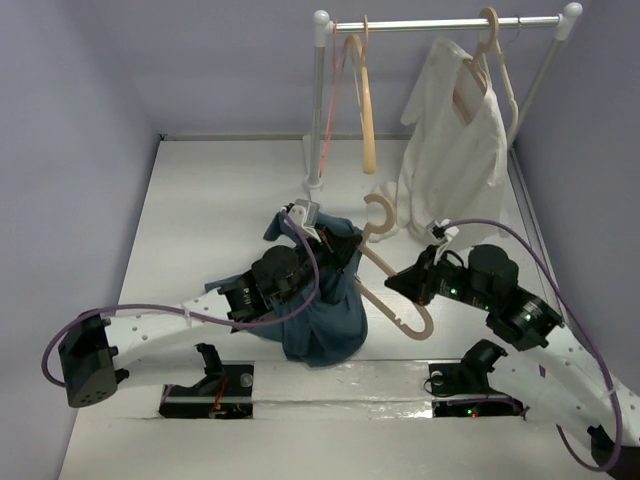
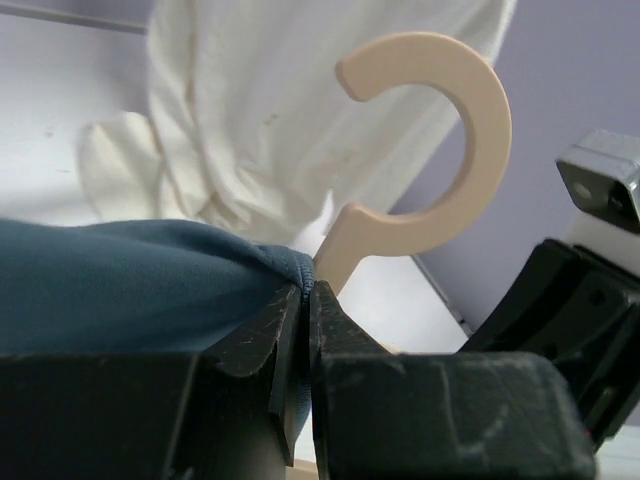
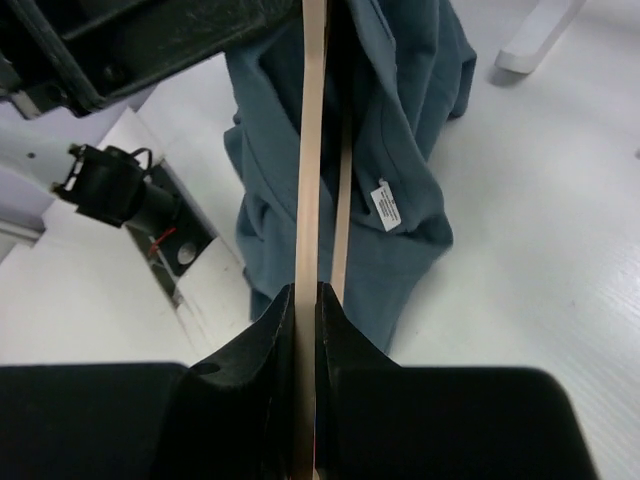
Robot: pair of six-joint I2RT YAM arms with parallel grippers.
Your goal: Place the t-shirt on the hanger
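Left gripper (image 2: 305, 298) is clenched on a fold of the t-shirt (image 1: 322, 315) and holds it up mid-table. The cloth hangs bunched down to the table (image 1: 200, 220), near the arm bases. Right gripper (image 3: 305, 300) grasps the hanger (image 1: 395, 280) by one shoulder bar, just right of the shirt. The hanger's left shoulder possibly sits inside the cloth, but folds hide it. Its hook (image 2: 470, 130) points far, toward the cream garment (image 1: 450, 150) on the rack (image 1: 440, 22). The shirt's label (image 3: 385, 205) shows.
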